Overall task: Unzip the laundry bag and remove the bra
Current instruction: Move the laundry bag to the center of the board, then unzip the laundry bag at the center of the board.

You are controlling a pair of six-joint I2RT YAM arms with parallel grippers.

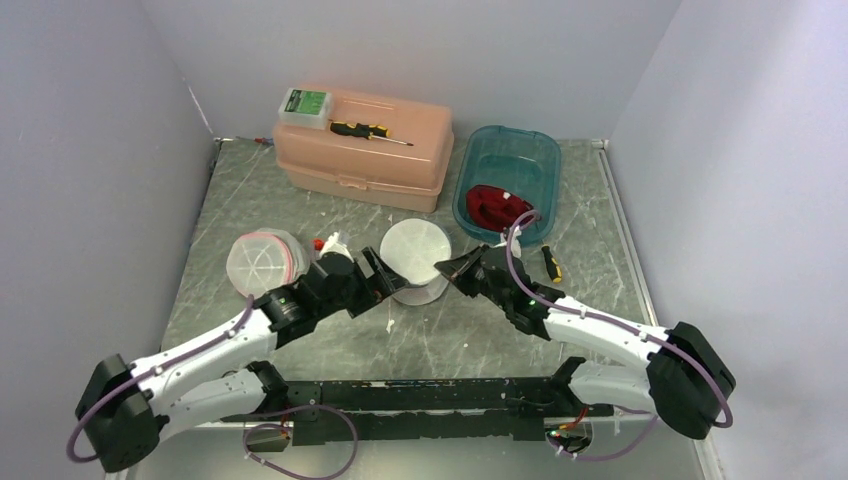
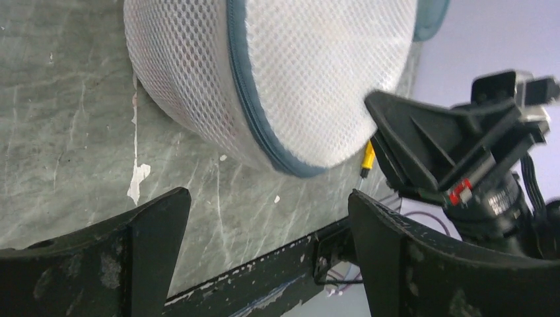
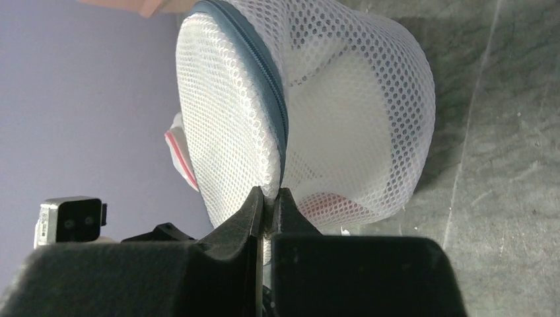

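Black fingers of the right pincer (image 3: 267,198) are pressed together on the zip (image 3: 264,72) where it meets the near rim of the bag (image 3: 356,112) (whether the pull itself sits between them is hidden). Through the white mesh a pale rounded shape with a pink edge below it shows, by the look of it the bra (image 3: 337,125), inside the bag with the zip closed along the stretch in view. From above, the right pincer (image 1: 447,268) meets the bag (image 1: 418,252) at its right side, and the left pincer (image 1: 385,278) is just beside its left side, jaws spread wide and holding nothing. On the left wrist view the left pincer (image 2: 267,205) frames bare bench (image 2: 66,132), with the bag (image 2: 317,72) and its blue-grey zip (image 2: 245,86) beyond the tips. The bag stands mid-bench (image 1: 590,230). A round clear pouch (image 1: 262,260) lies left of it, and a small screwdriver (image 1: 551,264) right. Farther back are a pink box (image 1: 365,160) and a teal tub (image 1: 515,155) holding a red cloth (image 1: 498,206).
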